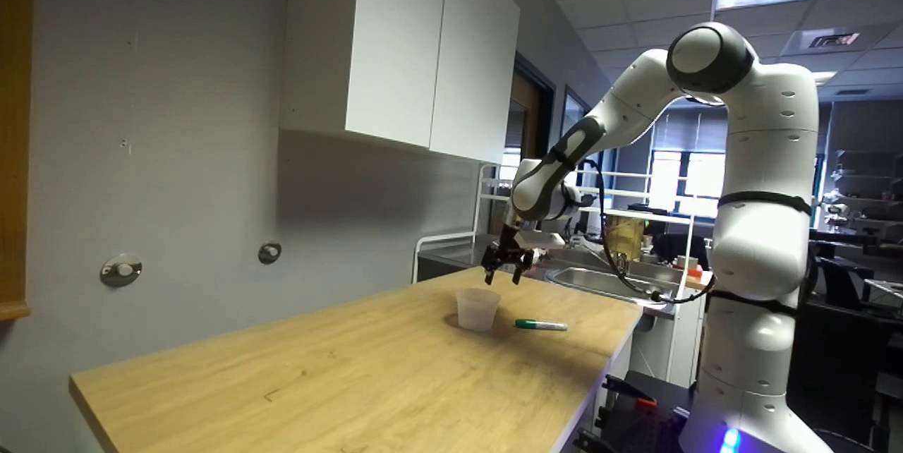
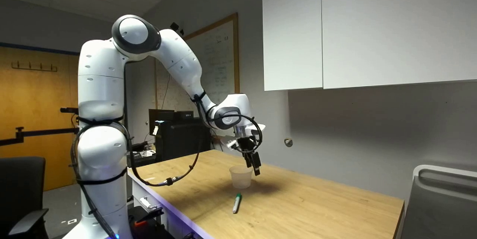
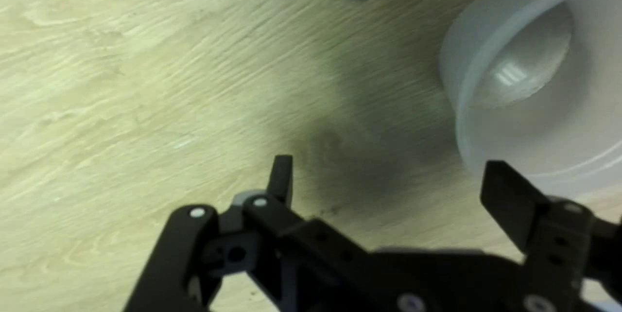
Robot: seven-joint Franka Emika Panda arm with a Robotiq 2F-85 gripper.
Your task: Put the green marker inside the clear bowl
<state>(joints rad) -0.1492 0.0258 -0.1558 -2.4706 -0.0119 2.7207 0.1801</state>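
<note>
Reading left to right in an exterior view, the grey wall (image 1: 155, 156) carries two round metal fittings (image 1: 121, 270), followed by a white wall cabinet (image 1: 402, 44) mounted above the tabletop (image 1: 296, 389). The tabletop is pale wood; one long edge runs along the wall, the opposite long edge faces the arm (image 1: 765, 248). The clear bowl (image 1: 477, 310) stands upright on this surface, inboard of both long edges. The gripper (image 1: 503, 279) is held over the tabletop close to the bowl, on the side toward the far short edge, with its fingers (image 3: 281, 178) directed downward. The fingers stand apart: in the wrist view a wide gap separates the tips, and part of the wood surface shows through it. One fingertip overlaps the bowl's rim along the line of sight; whether the two touch, I cannot tell. The green marker (image 1: 540, 325) lies flat on the tabletop, outside the bowl and apart from it, nearer the arm-side edge than the bowl is. Its green cap points toward the bowl, as both exterior views show, and its white barrel extends away from it. Farther right, a metal sink (image 1: 600, 282) lies beyond the far short edge. At the far right, past the arm-side edge, the white arm rises from its base, where a blue light (image 1: 730, 439) is lit, and bends out over the tabletop.
</note>
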